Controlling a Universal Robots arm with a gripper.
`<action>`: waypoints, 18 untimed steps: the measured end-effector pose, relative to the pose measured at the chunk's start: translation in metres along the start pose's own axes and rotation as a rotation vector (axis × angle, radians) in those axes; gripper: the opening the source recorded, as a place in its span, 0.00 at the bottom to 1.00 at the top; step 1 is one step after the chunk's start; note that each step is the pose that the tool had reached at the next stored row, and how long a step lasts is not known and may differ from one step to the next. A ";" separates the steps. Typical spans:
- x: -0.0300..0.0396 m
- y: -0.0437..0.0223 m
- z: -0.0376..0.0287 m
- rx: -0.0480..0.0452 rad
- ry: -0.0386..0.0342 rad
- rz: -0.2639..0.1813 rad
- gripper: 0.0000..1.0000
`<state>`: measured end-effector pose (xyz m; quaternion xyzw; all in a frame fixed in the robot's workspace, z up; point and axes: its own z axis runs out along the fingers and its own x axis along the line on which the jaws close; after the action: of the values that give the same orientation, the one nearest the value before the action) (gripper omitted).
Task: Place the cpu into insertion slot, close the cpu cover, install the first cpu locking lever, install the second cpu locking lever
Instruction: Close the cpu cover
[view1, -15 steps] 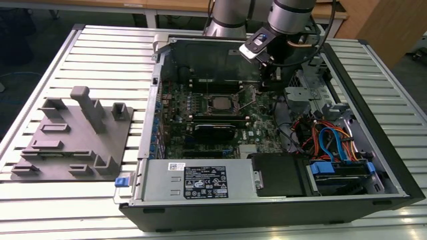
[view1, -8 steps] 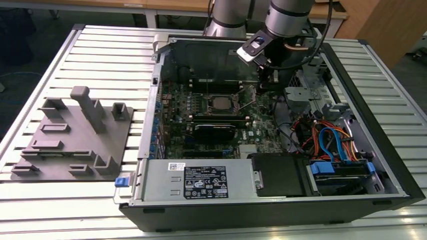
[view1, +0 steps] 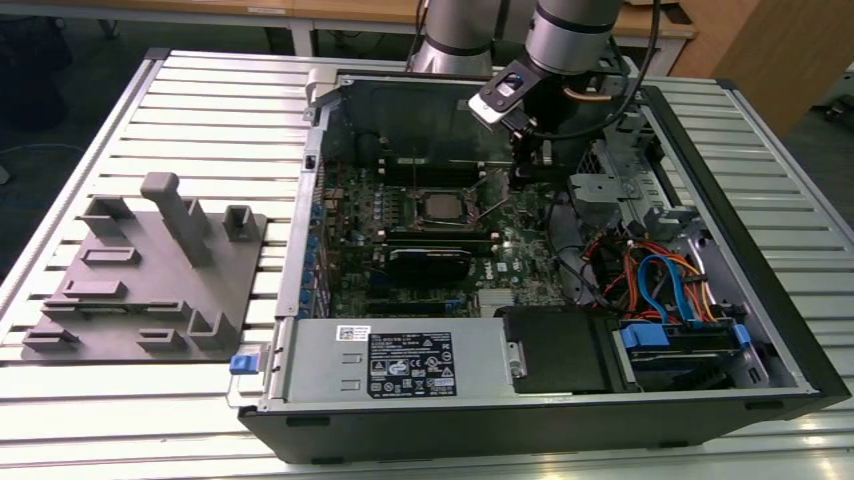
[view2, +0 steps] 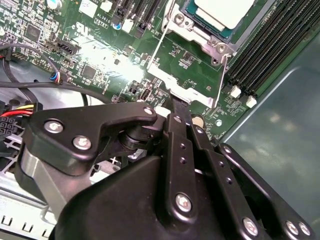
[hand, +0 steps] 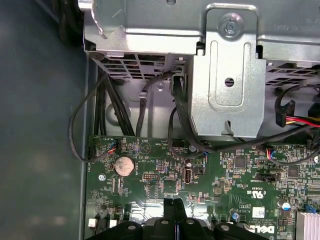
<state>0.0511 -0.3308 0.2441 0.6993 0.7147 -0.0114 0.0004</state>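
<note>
The cpu (view2: 220, 12), a square chip with a silver top, lies in the insertion slot (view2: 205, 37) on the green board; the exterior view shows the cpu (view1: 434, 205) mid-board. The cpu cover (view2: 170, 82), a thin silver frame with a cut-out centre, stands swung open beside the slot, with green board visible through its opening. My gripper (view2: 179, 106) is shut, and its fingertips (view2: 175, 117) touch the cover's free edge. In the exterior view the gripper (view1: 518, 180) hangs just to the right of the slot. In the first wrist view the gripper (hand: 173, 202) shows its two tips pressed together above the board.
Long black memory slots (view2: 265, 45) run beside the slot. A metal drive cage (hand: 225, 75) with black cables stands close to the gripper. Coloured cables (view1: 654, 280) fill the case's right side in the exterior view, and a grey fixture plate (view1: 147, 270) lies on the table at its left.
</note>
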 end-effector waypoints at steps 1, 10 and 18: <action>0.0000 0.0000 0.0000 0.0002 0.0002 0.000 0.10; 0.0001 -0.0038 0.0001 0.0002 0.0002 0.000 0.10; 0.0002 -0.0079 0.0002 0.0002 0.0002 0.000 0.10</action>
<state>0.0433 -0.3308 0.2441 0.6993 0.7147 -0.0114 0.0002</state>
